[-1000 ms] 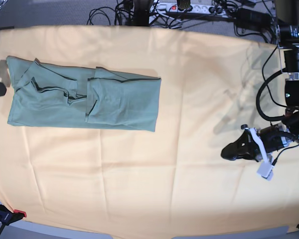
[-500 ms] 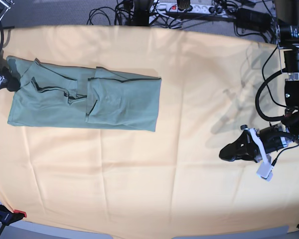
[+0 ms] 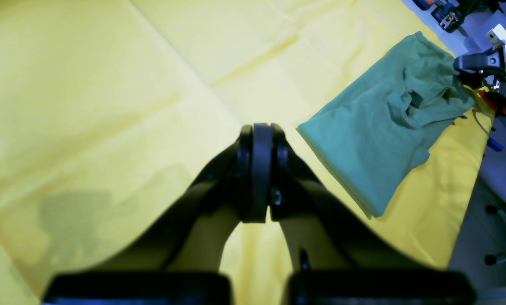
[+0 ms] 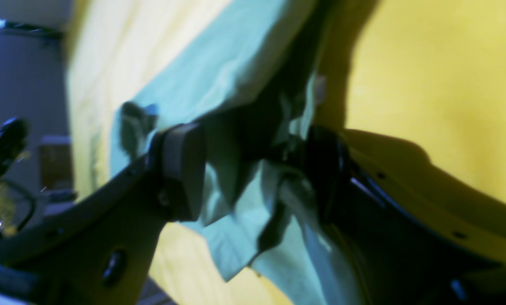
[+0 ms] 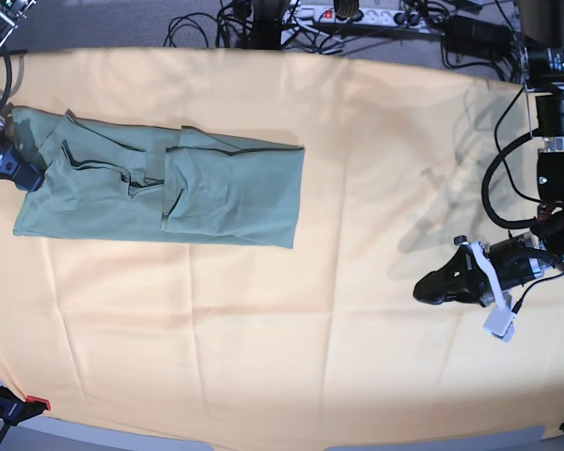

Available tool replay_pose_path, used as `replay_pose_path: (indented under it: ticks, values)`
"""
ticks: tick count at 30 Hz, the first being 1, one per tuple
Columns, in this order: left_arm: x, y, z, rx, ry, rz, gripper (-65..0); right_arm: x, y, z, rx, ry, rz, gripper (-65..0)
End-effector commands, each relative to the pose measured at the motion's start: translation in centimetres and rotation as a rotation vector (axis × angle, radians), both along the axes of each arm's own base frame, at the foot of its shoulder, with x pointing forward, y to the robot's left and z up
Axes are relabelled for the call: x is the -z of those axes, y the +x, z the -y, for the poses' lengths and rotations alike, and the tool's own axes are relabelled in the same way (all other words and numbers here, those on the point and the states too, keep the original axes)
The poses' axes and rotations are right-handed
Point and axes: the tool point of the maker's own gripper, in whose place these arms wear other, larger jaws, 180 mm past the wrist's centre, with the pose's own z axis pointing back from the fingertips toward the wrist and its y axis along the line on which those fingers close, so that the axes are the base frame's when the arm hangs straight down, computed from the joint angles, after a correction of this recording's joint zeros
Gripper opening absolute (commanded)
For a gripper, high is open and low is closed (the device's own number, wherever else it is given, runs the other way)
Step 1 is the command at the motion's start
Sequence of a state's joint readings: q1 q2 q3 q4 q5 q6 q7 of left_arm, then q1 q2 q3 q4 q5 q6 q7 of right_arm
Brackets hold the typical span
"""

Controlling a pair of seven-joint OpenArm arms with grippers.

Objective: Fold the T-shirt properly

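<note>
The sage-green T-shirt (image 5: 169,183) lies folded into a long band on the left of the table, its sleeves turned inward. My right gripper (image 5: 21,174) is at the shirt's left end, open. In the right wrist view its jaws (image 4: 253,169) stand wide apart, with rumpled fabric of the T-shirt (image 4: 219,72) bunched between the pads. My left gripper (image 5: 423,287) is held well above the right of the table, shut and empty, far from the shirt. In the left wrist view its closed fingers (image 3: 256,169) point toward the T-shirt (image 3: 388,123), and the right gripper (image 3: 477,70) shows at the shirt's far end.
A large yellow-orange cloth (image 5: 357,141) covers the whole table. A power strip and tangled cables (image 5: 357,14) lie beyond the back edge. A clamp with a red tip (image 5: 23,406) sits at the front left corner.
My right gripper has come in from the left edge onto the shirt's left end, and the fabric there has bunched slightly. The left arm has barely moved.
</note>
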State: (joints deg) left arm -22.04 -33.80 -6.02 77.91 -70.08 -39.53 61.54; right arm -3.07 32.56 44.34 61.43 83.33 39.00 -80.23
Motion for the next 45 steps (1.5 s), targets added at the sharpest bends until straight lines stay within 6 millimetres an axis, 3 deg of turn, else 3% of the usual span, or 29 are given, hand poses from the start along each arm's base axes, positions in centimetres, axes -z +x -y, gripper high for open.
replay_pose_path:
  ticks: [1, 18, 26, 33, 45]
  values:
    - [-2.3, 0.6, -0.2, 0.002, -0.017, 0.064, -65.0, -1.6, 0.4, 1.0, -0.005, -0.033, 0.043, -25.6]
    - [-2.3, 0.6, -0.2, 0.002, -0.017, 0.064, -65.0, -0.8, 0.3, 0.1, -0.006, -0.006, 0.042, -25.6]
    - [-2.2, 0.6, -0.3, 0.001, -0.015, 0.064, -65.0, -1.9, 0.3, 1.5, -0.008, -0.051, 0.042, -25.6]
    - [-2.1, 0.6, -0.4, -0.002, -0.003, 0.063, -65.0, -2.1, 0.4, 1.7, -0.007, -0.054, 0.045, -25.6]
    - [-2.1, 0.6, -0.3, -0.001, -0.003, 0.063, -65.0, -0.3, 0.3, -0.8, -0.004, 0.019, 0.044, -25.6]
